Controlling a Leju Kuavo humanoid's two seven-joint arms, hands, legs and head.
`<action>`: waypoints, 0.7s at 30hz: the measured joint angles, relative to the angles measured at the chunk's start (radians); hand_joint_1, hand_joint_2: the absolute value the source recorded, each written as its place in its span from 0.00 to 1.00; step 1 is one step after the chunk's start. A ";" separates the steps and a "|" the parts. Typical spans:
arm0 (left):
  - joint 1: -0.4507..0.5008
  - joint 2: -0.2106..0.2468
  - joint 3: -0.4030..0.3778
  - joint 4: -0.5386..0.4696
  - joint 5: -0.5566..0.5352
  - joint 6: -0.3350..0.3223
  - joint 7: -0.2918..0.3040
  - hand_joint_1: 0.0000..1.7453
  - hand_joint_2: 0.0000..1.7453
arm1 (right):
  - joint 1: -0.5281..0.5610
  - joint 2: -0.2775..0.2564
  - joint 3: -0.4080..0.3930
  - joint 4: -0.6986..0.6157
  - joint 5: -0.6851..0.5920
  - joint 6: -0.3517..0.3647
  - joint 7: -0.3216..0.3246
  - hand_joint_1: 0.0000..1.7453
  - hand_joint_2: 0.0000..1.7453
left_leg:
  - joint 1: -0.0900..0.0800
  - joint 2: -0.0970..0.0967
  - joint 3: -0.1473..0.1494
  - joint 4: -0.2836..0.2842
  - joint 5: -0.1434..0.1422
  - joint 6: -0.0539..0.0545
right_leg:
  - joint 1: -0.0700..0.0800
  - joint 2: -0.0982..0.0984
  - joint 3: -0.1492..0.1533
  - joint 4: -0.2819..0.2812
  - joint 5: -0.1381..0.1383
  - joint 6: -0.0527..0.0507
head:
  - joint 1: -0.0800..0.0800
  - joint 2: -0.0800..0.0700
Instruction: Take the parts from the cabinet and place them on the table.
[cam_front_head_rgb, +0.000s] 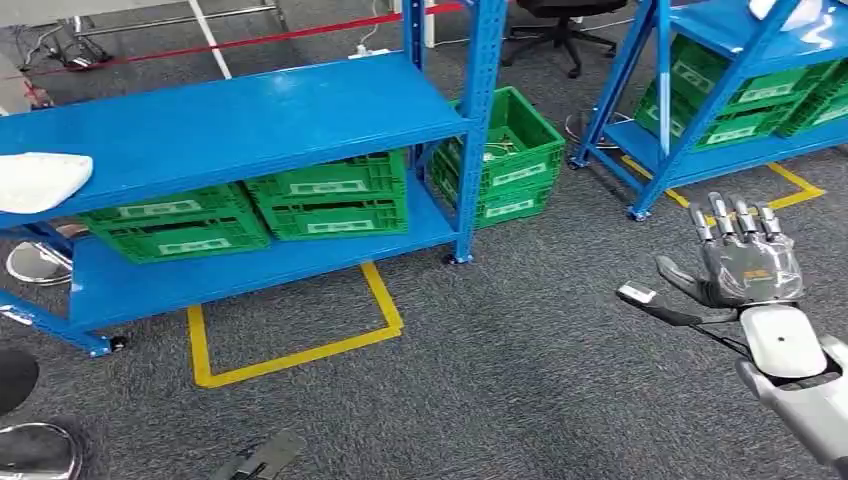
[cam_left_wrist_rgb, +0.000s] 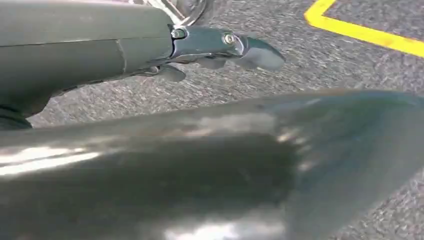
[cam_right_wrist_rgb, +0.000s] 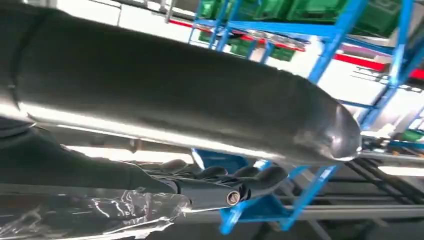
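Probably lying inside the green crates (cam_front_head_rgb: 325, 195) on the blue cabinet (cam_front_head_rgb: 240, 125), well ahead and left of the right hand (cam_front_head_rgb: 745, 260), and being too small for telling apart. Hovering spread and empty over the carpet (cam_front_head_rgb: 520, 370). Hanging the left hand (cam_left_wrist_rgb: 225, 45) low over that carpet, its closure being impossible to tell. Risking clipping a shelf edge while reaching low into a crate, or fumbling a part unseen.

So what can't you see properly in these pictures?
- Inside the green plastic crates: hidden by the blue metal shelf in the head view.
- White thing: cut off by the edge.
- Left hand: too blurred to judge.
- Right hand: clear plastic near it, but plainly open and empty.
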 joint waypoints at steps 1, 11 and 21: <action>0.002 0.001 0.000 0.000 0.000 0.000 0.000 0.00 0.00 | 0.000 0.001 0.001 0.000 0.000 0.000 0.000 0.00 0.00 | -0.002 -0.014 -0.002 0.000 -0.001 0.005 | 0.000 -0.013 0.004 -0.003 -0.001 0.004 | -0.002 0.000; 0.006 -0.001 0.003 0.000 0.000 0.000 0.000 0.00 0.00 | 0.014 0.001 -0.002 -0.001 0.000 0.000 0.000 0.00 0.00 | 0.016 -0.140 0.004 -0.008 0.010 0.028 | -0.016 0.107 -0.102 0.191 -0.050 0.035 | 0.011 0.000; 0.008 0.001 0.003 0.000 0.000 0.002 0.000 0.00 0.00 | 0.017 0.002 -0.005 -0.002 0.000 0.000 -0.001 0.00 0.00 | 0.016 -0.086 -0.085 0.134 -0.065 -0.028 | -0.026 0.122 -0.007 0.001 0.007 -0.006 | -0.002 0.000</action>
